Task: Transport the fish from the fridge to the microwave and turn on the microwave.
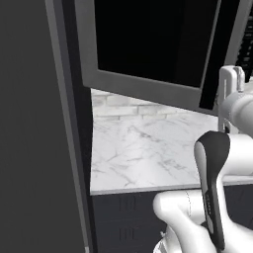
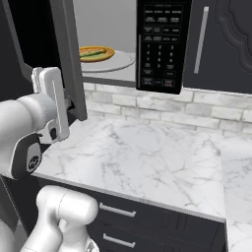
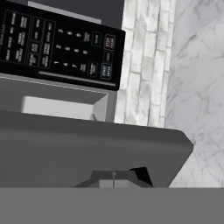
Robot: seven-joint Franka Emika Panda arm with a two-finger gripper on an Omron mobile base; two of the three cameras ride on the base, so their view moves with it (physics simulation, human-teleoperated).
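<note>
We are looking first at the gripper (image 3: 114,177) in the hand view, where its two dark fingertips are pressing together with nothing between them, right up against the grey edge of the microwave door (image 3: 87,151). In the right base view the hand (image 2: 51,101) is sitting at about nine o'clock, just beside the lower edge of that open door (image 2: 69,59), and whether it is touching the door there we cannot tell.

Moving outward, the microwave (image 2: 160,47) is hanging over the counter at twelve o'clock in the right base view, its door swinging out toward the left. The black keypad (image 2: 161,44) is standing on the right side of the opening. Inside, on the pale round turntable (image 2: 115,64), a yellow-orange plate is resting, and the slender green fish (image 2: 93,53) is lying across that plate, at about eleven o'clock in the view.

In the hand view the keypad (image 3: 57,43) is filling the area from ten to twelve o'clock, rolled sideways, with a pale brick wall (image 3: 144,61) at one o'clock and the marble counter (image 3: 197,78) at three o'clock.

In the left base view the door's black glass (image 1: 153,37) is taking up twelve o'clock, the counter (image 1: 143,148) is lying in the middle, and a dark tall panel (image 1: 34,128) is standing at nine o'clock.
</note>
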